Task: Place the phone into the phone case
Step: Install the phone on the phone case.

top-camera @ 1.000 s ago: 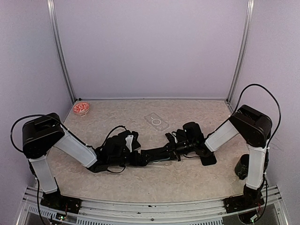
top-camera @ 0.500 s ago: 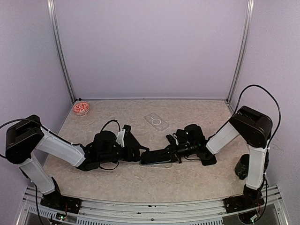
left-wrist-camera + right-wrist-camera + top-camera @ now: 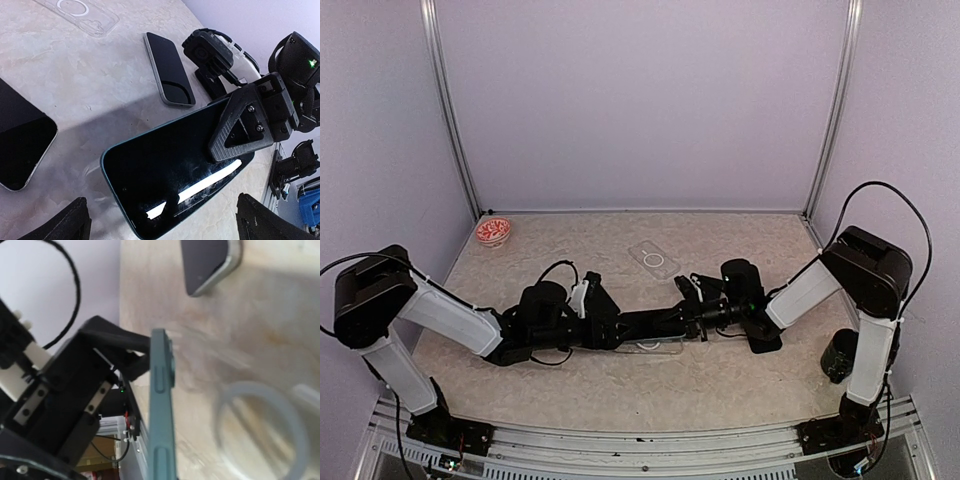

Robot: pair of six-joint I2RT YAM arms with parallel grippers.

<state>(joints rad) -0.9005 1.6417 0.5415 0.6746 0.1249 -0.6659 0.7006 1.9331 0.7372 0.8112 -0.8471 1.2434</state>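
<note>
- The right hand [image 3: 698,312] is clamped on one end of the dark, teal-edged phone [image 3: 165,185], holding it above the marbled beige counter [image 3: 720,385].
- The left hand [image 3: 605,325] gapes wide at the phone's other end, gripping nothing.
- The clear plastic phone case [image 3: 655,260] lies just below, on the near side.

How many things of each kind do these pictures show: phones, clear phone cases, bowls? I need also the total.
Phones: 3, one held in the right gripper
Clear phone cases: 2
Red bowl: 1
Total: 6
</note>
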